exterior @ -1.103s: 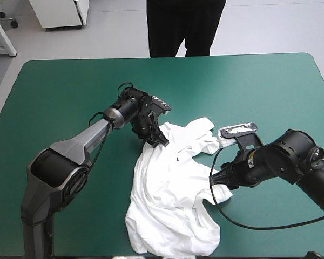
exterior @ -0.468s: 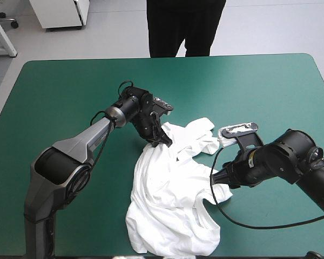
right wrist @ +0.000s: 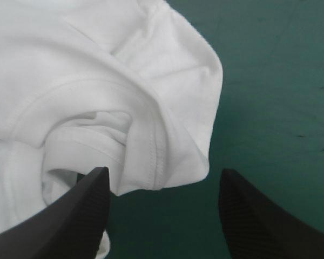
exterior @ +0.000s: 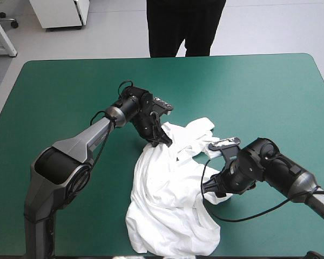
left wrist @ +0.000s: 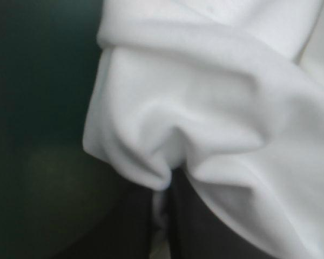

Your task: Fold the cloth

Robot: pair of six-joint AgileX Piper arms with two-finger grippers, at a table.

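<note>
Now in hand: opening out of the crumpled T-shirt [exterior: 167, 199], not yet the folding itself; judged to be early in the task.
T-shirt, near part: white heap on the teal-green cover [exterior: 70, 86], twisted and wrinkled, starting close to the near table edge and reaching toward the middle.
Right gripper [exterior: 212, 187]: low at the right side of the T-shirt, about halfway along it.
Right fingers [right wrist: 92, 208]: wide apart, holding nothing; a stitched hem of the T-shirt lying between them and just ahead; sleeve or collar, cannot tell which.
Left gripper [exterior: 163, 141]: at the far left part of the T-shirt, pressed down onto the cloth.
Left fingers [left wrist: 197, 226]: almost closed, with a fold of the white cloth pinched between them.
T-shirt, far part: one bunched piece, perhaps a sleeve, lying loose beyond both grippers.
Next move, as a judgement: closing of the right fingers on the hem, then drawing away from the left grip to spread the T-shirt flat.
Care needed: hem curled over itself, so easy to catch two layers; slow pull advised, to keep the pinched fold from slipping out.
</note>
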